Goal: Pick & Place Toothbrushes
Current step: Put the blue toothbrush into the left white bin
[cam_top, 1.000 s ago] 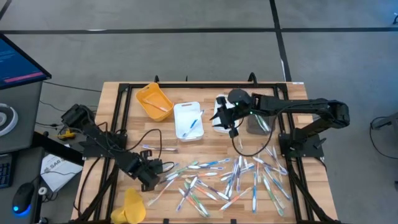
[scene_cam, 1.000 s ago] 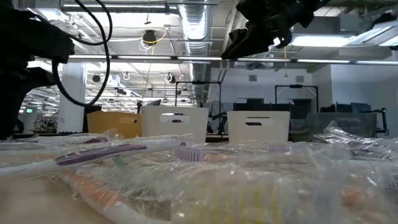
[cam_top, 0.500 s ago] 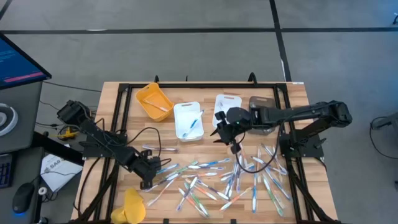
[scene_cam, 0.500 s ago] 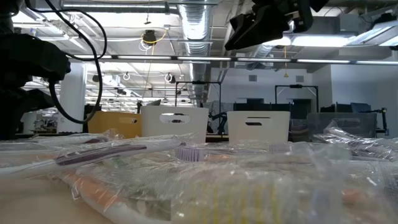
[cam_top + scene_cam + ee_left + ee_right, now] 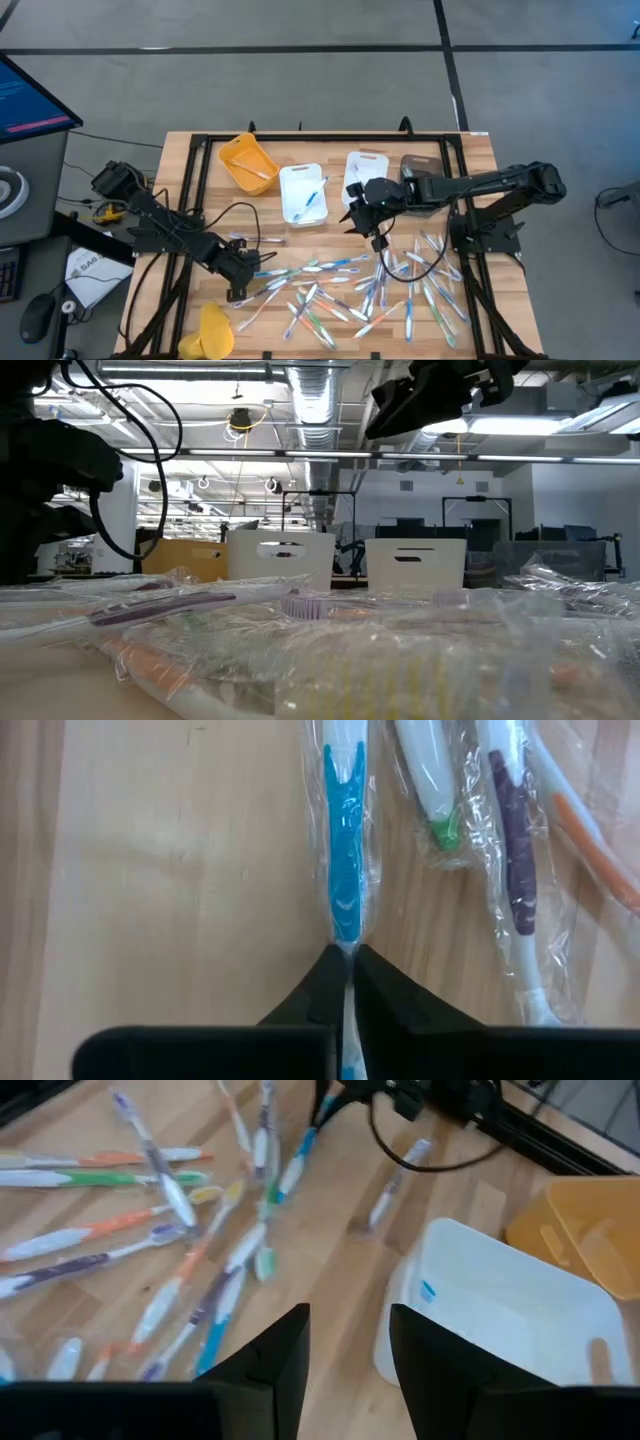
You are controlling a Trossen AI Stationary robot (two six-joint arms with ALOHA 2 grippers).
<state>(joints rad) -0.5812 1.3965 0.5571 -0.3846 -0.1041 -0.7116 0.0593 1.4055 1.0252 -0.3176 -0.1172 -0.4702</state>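
My left gripper [image 5: 348, 960] is pinched on a blue-handled wrapped plastic toothbrush [image 5: 345, 870] lying on the wooden counter [image 5: 170, 870], gripped mid-handle so it lifts level. My right gripper [image 5: 348, 1342] hangs half-open and empty near the white rectangular tray [image 5: 500, 1310], probably waiting for its turn.

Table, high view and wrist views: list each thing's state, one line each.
left gripper: shut on blue toothbrush.
right gripper: open, empty, above the table.
yellow tray: holds a toothbrush.
white tray: holds a blue-accented brush.
loose toothbrushes: wrapped, scattered on table.

Blue-handled toothbrush [image 5: 345, 880], head and tail cut off by frame edges
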